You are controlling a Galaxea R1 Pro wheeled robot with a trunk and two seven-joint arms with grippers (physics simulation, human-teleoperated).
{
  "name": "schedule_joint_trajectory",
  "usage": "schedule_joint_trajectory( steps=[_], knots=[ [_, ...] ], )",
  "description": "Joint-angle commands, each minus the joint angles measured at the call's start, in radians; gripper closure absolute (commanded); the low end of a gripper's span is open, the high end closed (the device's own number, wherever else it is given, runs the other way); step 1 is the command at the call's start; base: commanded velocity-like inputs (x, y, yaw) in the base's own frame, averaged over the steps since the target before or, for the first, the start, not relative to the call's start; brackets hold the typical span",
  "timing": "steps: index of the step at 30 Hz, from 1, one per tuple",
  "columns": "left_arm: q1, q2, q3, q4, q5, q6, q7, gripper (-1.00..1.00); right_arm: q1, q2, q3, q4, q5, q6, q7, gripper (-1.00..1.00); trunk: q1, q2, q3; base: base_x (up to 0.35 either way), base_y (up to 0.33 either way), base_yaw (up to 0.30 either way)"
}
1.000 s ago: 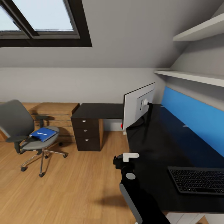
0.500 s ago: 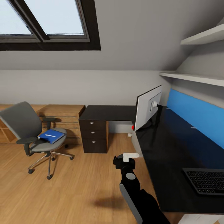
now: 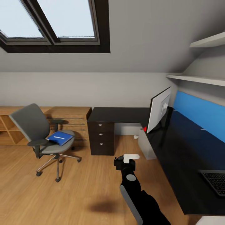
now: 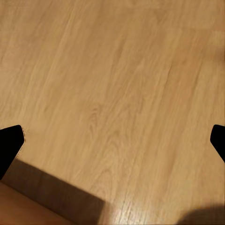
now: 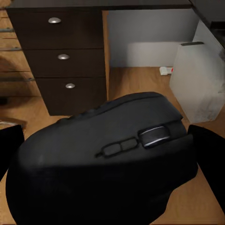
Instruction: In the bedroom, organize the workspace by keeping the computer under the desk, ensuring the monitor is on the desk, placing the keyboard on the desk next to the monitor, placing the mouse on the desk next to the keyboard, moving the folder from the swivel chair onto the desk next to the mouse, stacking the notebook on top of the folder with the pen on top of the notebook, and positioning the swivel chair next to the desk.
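1. Mouse (image 5: 108, 159) is sitting clamped between the right gripper (image 5: 112, 154) fingers, above the floor (image 3: 78, 187) near the desk (image 3: 175, 150); its long axis is running across the fingers, scroll wheel end toward the computer (image 5: 199, 79).
2. Left gripper (image 4: 112, 140) is hanging wide open, empty, over bare floor.
3. Folder (image 3: 60, 138) is lying on the swivel chair (image 3: 40, 134) seat, pen (image 3: 58, 137) lying on it.
4. Keyboard (image 3: 215, 181) is lying at the desk's near end, monitor (image 3: 158, 109) standing farther back.

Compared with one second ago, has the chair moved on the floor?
No. The chair keeps its place beside the wooden chest; both slid right in the picture together, so the camera turned.
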Motion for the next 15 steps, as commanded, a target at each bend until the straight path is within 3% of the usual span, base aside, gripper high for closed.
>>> schedule_joint_trajectory(
  steps=[1,7,9,10,15],
  knots=[
    [-0.001,0.001,-0.007,0.001,0.01,-0.005,0.005,-1.0,-0.001,0.0,0.003,0.015,-0.006,-0.005,-0.007,1.0,0.0,-0.001,-0.001,0.066,0.332,0.0],
    [-0.001,-0.004,-0.009,0.018,0.01,-0.005,0.004,-1.0,-0.001,0.002,0.007,0.134,0.001,-0.069,-0.001,1.0,0.0,-0.001,-0.001,0.234,0.221,0.0],
    [-0.001,-0.008,-0.01,0.022,0.01,-0.005,0.004,-1.0,-0.001,0.0,0.018,0.136,0.002,-0.106,-0.001,1.0,0.0,-0.001,-0.001,0.318,0.112,0.0],
    [-0.001,-0.011,-0.009,0.024,0.01,-0.005,0.004,-1.0,-0.001,-0.002,0.052,0.141,0.004,-0.153,0.0,1.0,0.0,-0.001,-0.001,0.322,0.084,0.0],
    [-0.001,-0.012,-0.009,0.025,0.01,-0.007,0.004,-1.0,-0.003,-0.001,0.074,0.213,0.005,-0.187,0.002,1.0,0.0,-0.001,-0.001,0.326,0.035,0.0]
  ],
)
